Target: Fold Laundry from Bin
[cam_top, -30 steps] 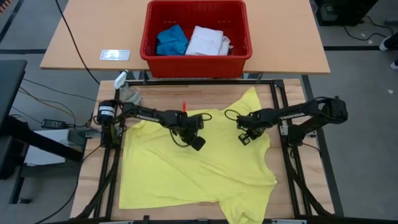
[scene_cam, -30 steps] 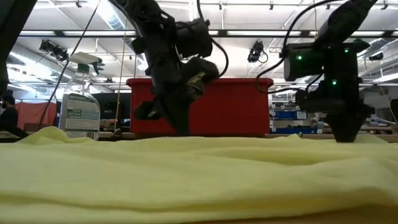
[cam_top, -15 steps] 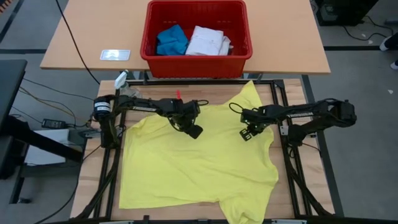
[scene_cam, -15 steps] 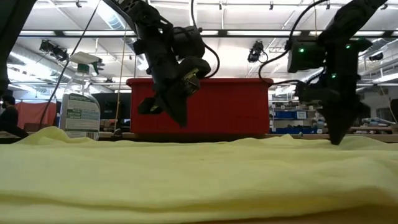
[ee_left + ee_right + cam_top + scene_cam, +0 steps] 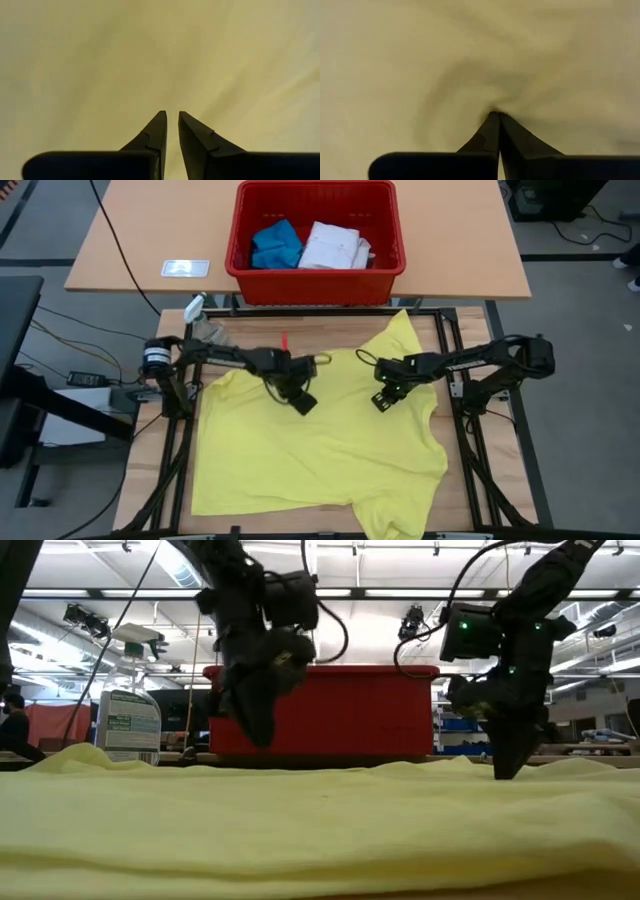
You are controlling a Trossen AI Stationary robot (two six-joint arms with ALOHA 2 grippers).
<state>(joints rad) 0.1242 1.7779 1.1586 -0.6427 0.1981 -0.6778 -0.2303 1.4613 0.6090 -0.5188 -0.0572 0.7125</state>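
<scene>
The bright yellow T-shirt (image 5: 320, 450) lies spread on the wooden work table. My left gripper (image 5: 303, 402) hangs a little above its upper middle, its fingers (image 5: 170, 116) a narrow gap apart with nothing between them. My right gripper (image 5: 380, 400) is shut, with its tips down on the shirt right of the middle. The red bin (image 5: 315, 280) stands on the tan table beyond. A blue piece (image 5: 275, 245) and a white shirt (image 5: 333, 245) lie in it. No dark grey piece shows. My right gripper has its shut fingertips on the shirt's upper layer (image 5: 492, 107), right of the shirt's middle. The cloth puckers in folds around the tips. The fingers come from above, slanting in from the table's right (image 5: 500, 770). The shirt lies flat on the table.
A spray bottle (image 5: 195, 310) stands at the work table's far left corner and also shows in the low view (image 5: 128, 725). A white card (image 5: 185, 268) lies on the tan table left of the bin. Black frame rails (image 5: 460, 380) run along the table's sides.
My left gripper has risen off the shirt and gone toward the table's left. My right gripper has slid toward the table's left with its tips staying down on the cloth.
</scene>
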